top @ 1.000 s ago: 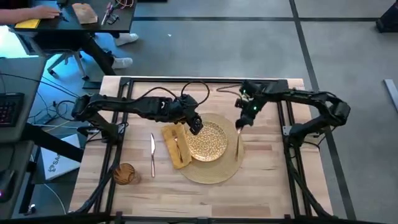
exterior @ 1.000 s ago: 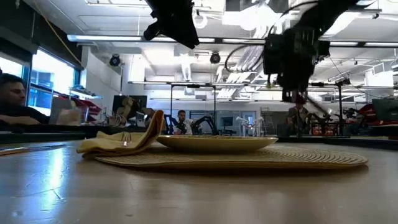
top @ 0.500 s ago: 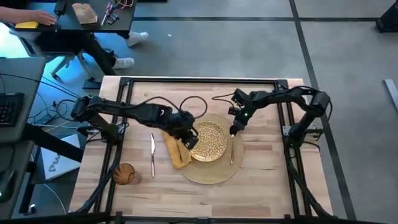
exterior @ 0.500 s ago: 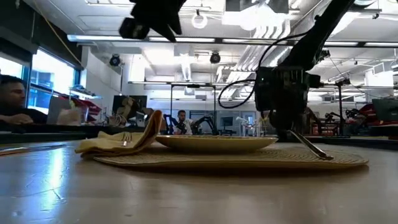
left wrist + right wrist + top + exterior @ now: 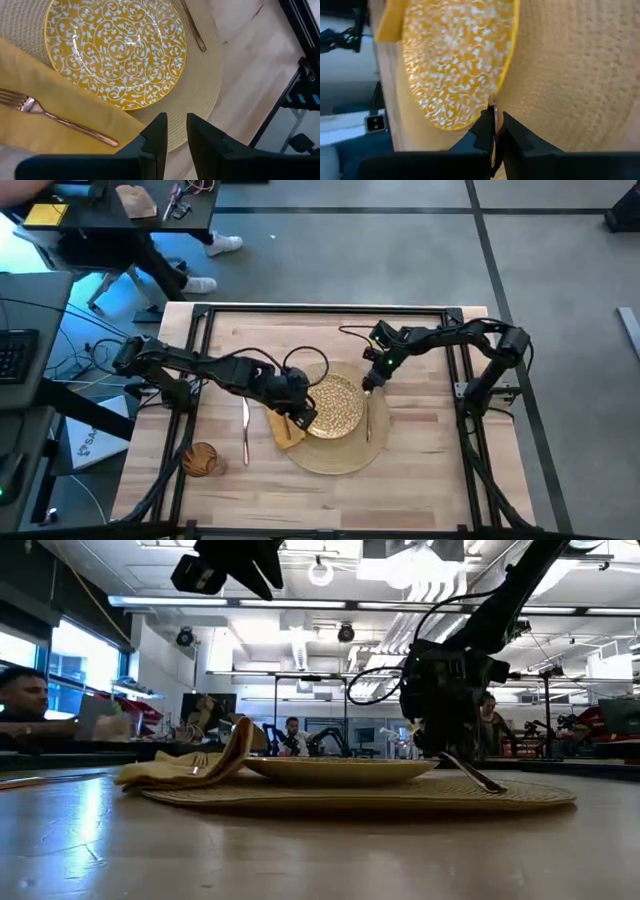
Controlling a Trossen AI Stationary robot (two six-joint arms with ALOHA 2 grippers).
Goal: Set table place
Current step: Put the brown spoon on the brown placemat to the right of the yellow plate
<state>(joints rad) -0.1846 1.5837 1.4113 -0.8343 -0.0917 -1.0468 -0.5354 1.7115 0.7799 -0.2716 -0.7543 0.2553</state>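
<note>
My right gripper (image 5: 495,131) has its jaws pinched on the upper end of a slim metallic utensil (image 5: 367,418), which lies on the woven mat (image 5: 385,445) just beside the right edge of the yellow patterned plate (image 5: 335,406); I can't tell whether it is a knife or a spoon. In the low view that gripper (image 5: 447,747) sits down near the mat with the utensil (image 5: 470,772) slanting out from it onto the weave. My left gripper (image 5: 172,134) hovers above the near-left rim of the plate (image 5: 115,52), its jaws nearly together with a narrow gap and nothing between them. Below it the mustard napkin (image 5: 30,125) lies partly on the mat, tucked against the plate's left side, with a copper-toned fork (image 5: 55,116) resting on it. A knife (image 5: 245,425) lies on the bare table (image 5: 430,480) left of the napkin, apart from it. The amber tumbler (image 5: 200,459) stands near the table's front-left corner, well apart from the mat.
</note>
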